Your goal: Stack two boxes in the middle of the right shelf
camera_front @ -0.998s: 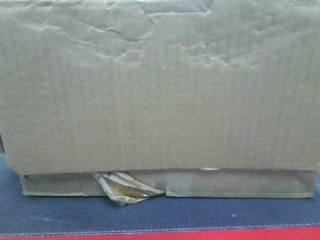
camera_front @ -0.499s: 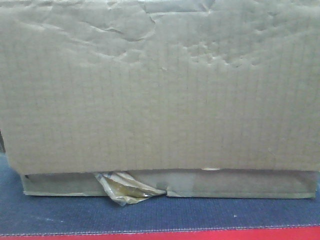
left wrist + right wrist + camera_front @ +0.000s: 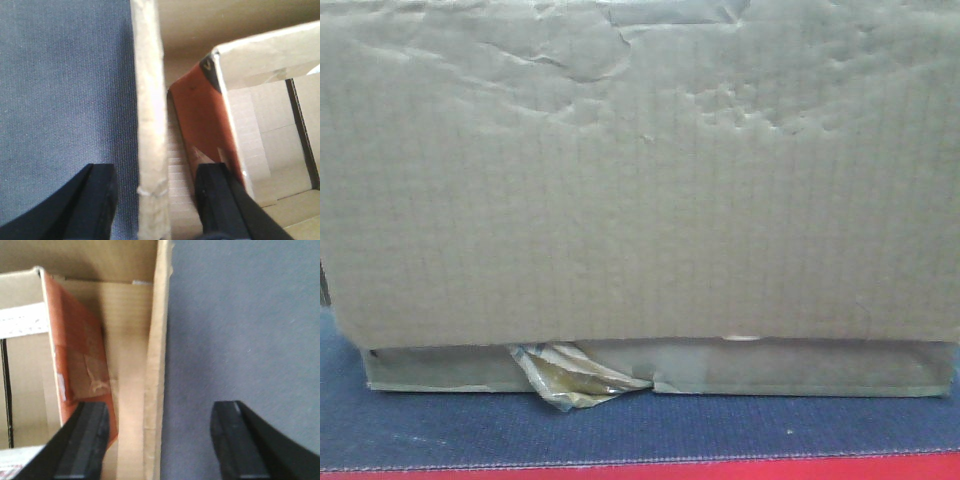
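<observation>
A large brown cardboard box (image 3: 640, 180) fills the front view and rests on a blue surface (image 3: 440, 430). My left gripper (image 3: 157, 200) is open. Its jaws straddle the box's left wall (image 3: 149, 100), one outside over the blue surface and one inside. My right gripper (image 3: 160, 440) is open and straddles the right wall (image 3: 157, 340) the same way. Inside the big box stands a smaller box with an orange side, seen in the left wrist view (image 3: 200, 115) and the right wrist view (image 3: 75, 350). Neither gripper shows in the front view.
Crumpled tape (image 3: 570, 378) hangs at the box's lower front flap. A red edge (image 3: 720, 468) borders the blue surface at the front. Blue surface lies outside both walls in the left wrist view (image 3: 65, 85) and the right wrist view (image 3: 240, 325).
</observation>
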Motion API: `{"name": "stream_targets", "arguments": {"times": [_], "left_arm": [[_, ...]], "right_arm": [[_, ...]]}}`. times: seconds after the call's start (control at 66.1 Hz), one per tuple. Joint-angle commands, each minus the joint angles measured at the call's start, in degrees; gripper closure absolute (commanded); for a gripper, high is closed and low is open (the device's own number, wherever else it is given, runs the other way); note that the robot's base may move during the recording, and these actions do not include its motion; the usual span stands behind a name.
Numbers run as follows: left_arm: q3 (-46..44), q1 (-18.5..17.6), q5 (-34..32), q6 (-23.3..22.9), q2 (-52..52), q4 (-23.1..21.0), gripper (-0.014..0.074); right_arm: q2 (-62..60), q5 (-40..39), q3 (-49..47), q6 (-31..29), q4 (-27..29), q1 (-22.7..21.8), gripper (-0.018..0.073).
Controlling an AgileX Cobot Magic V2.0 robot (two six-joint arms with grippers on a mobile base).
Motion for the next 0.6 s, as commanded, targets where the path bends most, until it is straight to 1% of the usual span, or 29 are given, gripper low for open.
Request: {"name": "stream_targets", "arguments": {"times": [0.0, 0.076, 0.136, 0.59], "left_arm": [[-0.5, 0.1, -0.1, 0.0, -0.1, 0.0, 0.0319], [-0.5, 0.1, -0.1, 0.0, -0.1, 0.0, 0.0319], [-0.5, 0.1, -0.1, 0.0, -0.1, 0.0, 0.0319], [-0.5, 0.1, -0.1, 0.0, -0.1, 0.0, 0.0319]], "right_arm": [[0.1, 0.0, 2.8, 0.0, 0.4, 0.5, 0.0291], [0.1, 0.0, 5.2, 0.0, 0.5, 0.5, 0.0314], [0.1, 0.0, 6.2, 0.0, 0.5, 0.5, 0.0315], [1.5, 0.0, 6.1, 0.0, 0.5, 0.5, 0.0315]]}}
